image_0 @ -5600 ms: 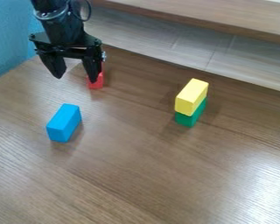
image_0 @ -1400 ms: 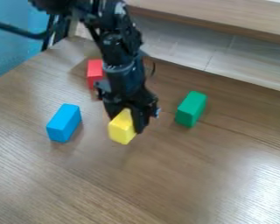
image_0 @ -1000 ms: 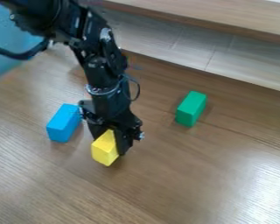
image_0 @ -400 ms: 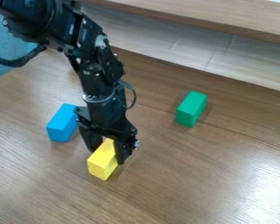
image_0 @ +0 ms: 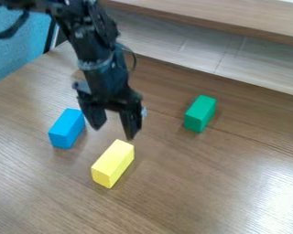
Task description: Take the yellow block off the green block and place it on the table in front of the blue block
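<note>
My gripper [image_0: 115,131] hangs open over the table, left of the middle, with nothing between its fingers. Just below and in front of it, a yellow block [image_0: 113,163] lies on the table, apart from the fingers. A blue block [image_0: 67,128] stands to the left of the gripper. To the right, a green block [image_0: 199,114] rests on the table with nothing on top of it.
The wooden table [image_0: 192,192] extends to a raised wooden ledge [image_0: 222,18] along the back, with a pale tiled strip [image_0: 192,45] below it. A blue wall [image_0: 17,45] stands at the upper left.
The yellow block was lifted off the green one, carried left and toward the front, and set down on the table. My gripper has since opened and risen away from it.
</note>
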Motion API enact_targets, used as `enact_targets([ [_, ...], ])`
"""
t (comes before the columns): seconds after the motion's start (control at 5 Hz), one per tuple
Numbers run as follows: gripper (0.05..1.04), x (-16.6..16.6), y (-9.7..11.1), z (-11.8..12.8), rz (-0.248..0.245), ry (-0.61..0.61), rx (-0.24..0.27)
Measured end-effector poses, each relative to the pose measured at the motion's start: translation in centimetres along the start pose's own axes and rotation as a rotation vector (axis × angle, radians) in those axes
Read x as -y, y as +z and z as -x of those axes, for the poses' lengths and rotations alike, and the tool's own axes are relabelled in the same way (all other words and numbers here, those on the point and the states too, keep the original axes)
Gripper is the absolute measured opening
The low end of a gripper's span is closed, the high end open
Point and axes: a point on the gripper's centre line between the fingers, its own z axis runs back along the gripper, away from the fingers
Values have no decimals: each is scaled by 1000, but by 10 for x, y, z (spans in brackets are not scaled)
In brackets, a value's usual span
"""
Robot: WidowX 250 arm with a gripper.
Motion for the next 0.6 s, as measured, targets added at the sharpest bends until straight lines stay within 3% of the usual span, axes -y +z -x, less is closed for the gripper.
enact_targets([
  [0.2, 1000, -13, 28, -35, -2, 70, 76],
  [0.6, 1000, -37, 25, -77, -41, 147, 83],
])
